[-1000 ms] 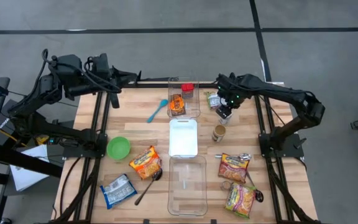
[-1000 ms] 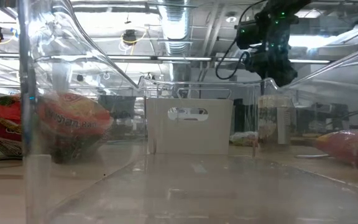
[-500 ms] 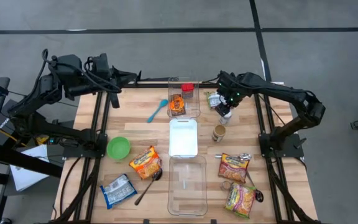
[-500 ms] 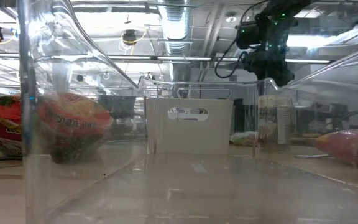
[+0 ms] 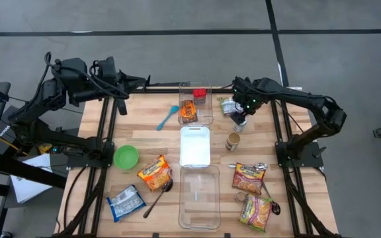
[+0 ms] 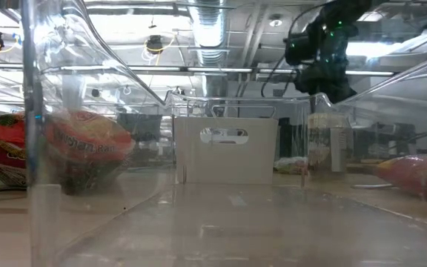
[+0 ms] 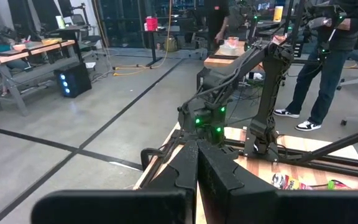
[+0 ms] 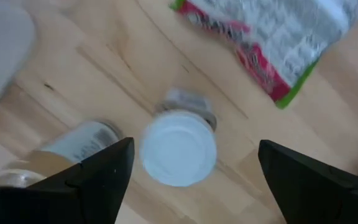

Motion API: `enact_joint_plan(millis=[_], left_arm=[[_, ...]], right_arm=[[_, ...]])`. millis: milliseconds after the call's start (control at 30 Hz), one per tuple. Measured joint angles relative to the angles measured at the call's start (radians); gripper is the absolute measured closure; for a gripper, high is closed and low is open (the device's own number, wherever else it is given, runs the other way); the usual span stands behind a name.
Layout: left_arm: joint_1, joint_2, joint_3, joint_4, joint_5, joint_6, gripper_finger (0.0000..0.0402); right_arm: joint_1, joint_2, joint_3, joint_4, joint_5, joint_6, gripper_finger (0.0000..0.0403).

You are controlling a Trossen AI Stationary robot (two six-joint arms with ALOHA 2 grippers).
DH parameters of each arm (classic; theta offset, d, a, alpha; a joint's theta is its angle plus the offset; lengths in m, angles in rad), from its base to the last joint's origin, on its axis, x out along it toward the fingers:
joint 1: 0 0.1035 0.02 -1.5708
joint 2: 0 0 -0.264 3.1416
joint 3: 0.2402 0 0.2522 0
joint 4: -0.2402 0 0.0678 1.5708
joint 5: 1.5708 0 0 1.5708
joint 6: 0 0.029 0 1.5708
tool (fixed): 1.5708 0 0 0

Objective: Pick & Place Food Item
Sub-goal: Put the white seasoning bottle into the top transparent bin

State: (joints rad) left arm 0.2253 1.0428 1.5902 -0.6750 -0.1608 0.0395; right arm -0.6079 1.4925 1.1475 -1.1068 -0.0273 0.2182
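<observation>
End effector on right arm [image 5: 241, 116] is hovering over far-right part of bench [image 5: 296, 165], fingers [image 8: 98, 180] standing wide apart w/ nothing between them. Directly below, per right wrist view, a white-lidded jar [image 8: 179, 148] is sitting upright on the wood, lid centred in the gap btwn the fingers. That alignment is probably deliberate: wrist pointing straight down so the fingers can drop either side of the lid for a top grasp. A second jar [image 8: 79, 144] is standing just beside it and a green-edged food packet [image 8: 272, 37] is near, so clearance looks tight on one side.

Left end effector [image 7: 196, 180] is waiting at far-left corner, fingers pressed together, holding nothing, well apart from the work.

Clear bin w/ an orange packet [image 5: 188, 111] is sitting at far centre, likely the drop spot; white tray [image 5: 195, 146] and an empty clear bin [image 5: 199, 196] are lying nearer the camera.

Vs 1 s ago: right end effector is sitting slightly farther toward the back edge in high view, and arm in low view is shifting a touch right. Items on bench are staying put.
</observation>
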Motion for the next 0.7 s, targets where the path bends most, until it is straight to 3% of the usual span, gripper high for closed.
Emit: enact_joint_plan(millis=[200,700], left_arm=[[0.000,0.000,0.000,0.000,0.000,0.000,0.0399],[0.000,0.000,0.000,0.000,-0.005,-0.019,0.0399]], right_arm=[[0.005,-0.008,-0.072,0.055,0.001,0.017,0.0071],[0.005,0.000,-0.079,0.099,0.002,0.018,0.0095]])
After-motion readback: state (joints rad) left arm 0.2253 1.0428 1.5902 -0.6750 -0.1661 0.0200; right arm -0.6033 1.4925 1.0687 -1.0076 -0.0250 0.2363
